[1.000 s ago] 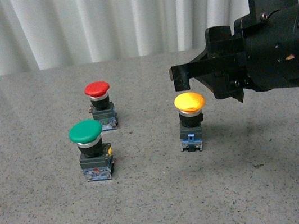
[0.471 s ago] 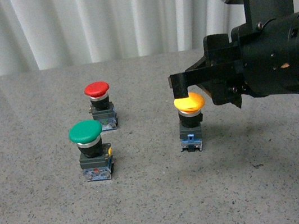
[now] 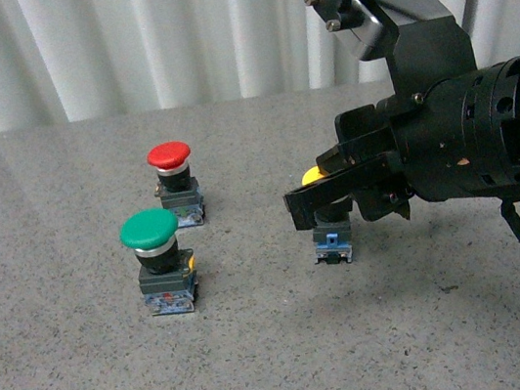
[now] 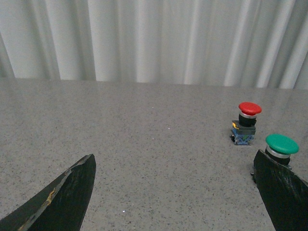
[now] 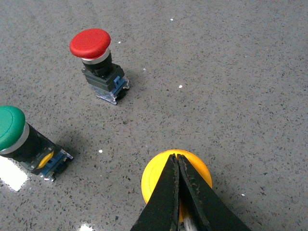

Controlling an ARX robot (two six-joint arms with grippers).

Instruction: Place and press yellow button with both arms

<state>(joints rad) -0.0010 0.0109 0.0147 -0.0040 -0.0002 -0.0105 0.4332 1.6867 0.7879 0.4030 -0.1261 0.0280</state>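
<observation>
Down I come: a moment back my right pincer [image 3: 305, 198] is hanging level with and just behind the yellow button [image 3: 333, 241], then its tip touches the cap, and now it sits lower, across the top of the cap, so that from the front only a sliver of yellow shows above my fingers. My right wrist view confirms it: the two fingers are clenched tight together into one blade, gripping nothing, with their tip resting on the middle of the yellow cap [image 5: 198, 174]. I read that as the press itself under way, though I cannot tell whether the cap has actually sunk. The button's base stands on the same patch of bench [image 3: 72, 383] as before, upright, so the placing part looks done. My left pincer [image 4: 173, 161] hangs released, fingers spread wide, off to the side and well apart from the yellow one, so the press is one-armed right now. Counting up: three push-buttons in all, one yellow under my right pincer, one green button [image 3: 149, 229] nearer the front, one red button [image 3: 169, 155] behind it, both untouched. Two pincers, one clenched, one spread. A pale curtain [image 3: 165, 32] closes off the back.
</observation>
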